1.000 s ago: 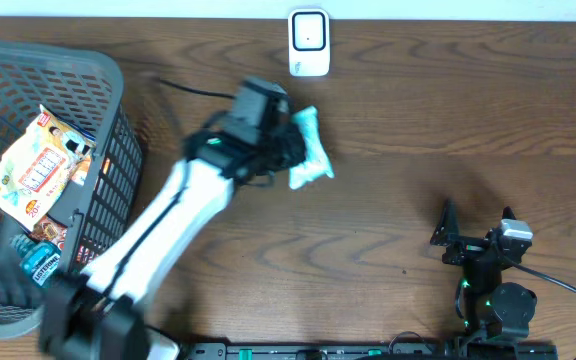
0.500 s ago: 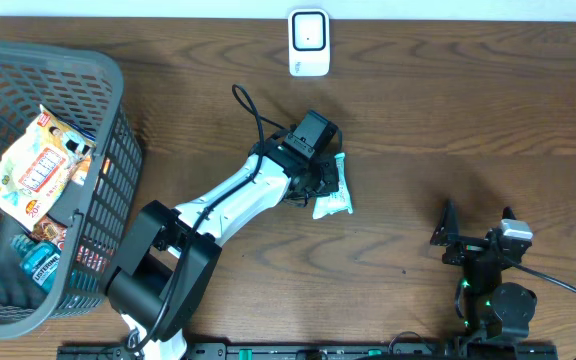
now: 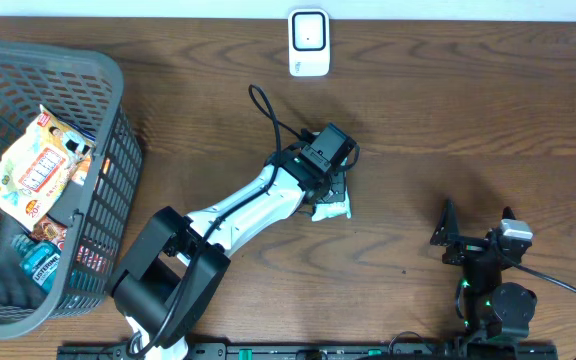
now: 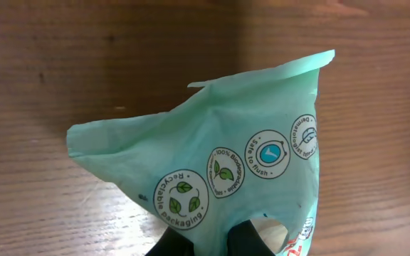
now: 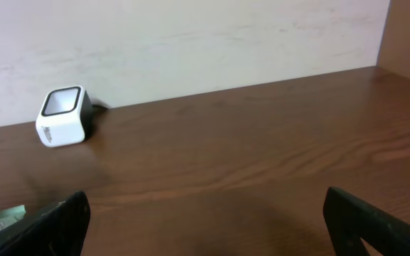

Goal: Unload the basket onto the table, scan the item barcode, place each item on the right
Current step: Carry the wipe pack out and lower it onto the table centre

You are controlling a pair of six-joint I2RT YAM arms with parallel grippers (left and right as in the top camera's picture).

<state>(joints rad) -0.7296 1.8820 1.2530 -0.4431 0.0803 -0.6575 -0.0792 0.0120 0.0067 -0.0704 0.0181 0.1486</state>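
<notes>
A mint-green packet (image 4: 219,149) with round recycling emblems fills the left wrist view, pinched at its lower edge by my left gripper (image 4: 208,240), which is shut on it. From overhead, the left gripper (image 3: 330,190) holds the packet (image 3: 334,210) low over the middle of the table. No barcode shows on the packet's visible face. The white scanner (image 3: 309,42) stands at the table's far edge, well apart from the packet, and shows again as a white scanner (image 5: 64,116) in the right wrist view. My right gripper (image 3: 446,235) rests open near the front right, holding nothing.
A grey mesh basket (image 3: 58,60) at the left holds a snack bag (image 3: 38,165) and other packets. The left arm's cable (image 3: 268,115) loops behind its wrist. A wall runs along the table's far edge.
The left arm has swung the green packet to the right and toward the front, away from the basket. The right arm has not moved.
</notes>
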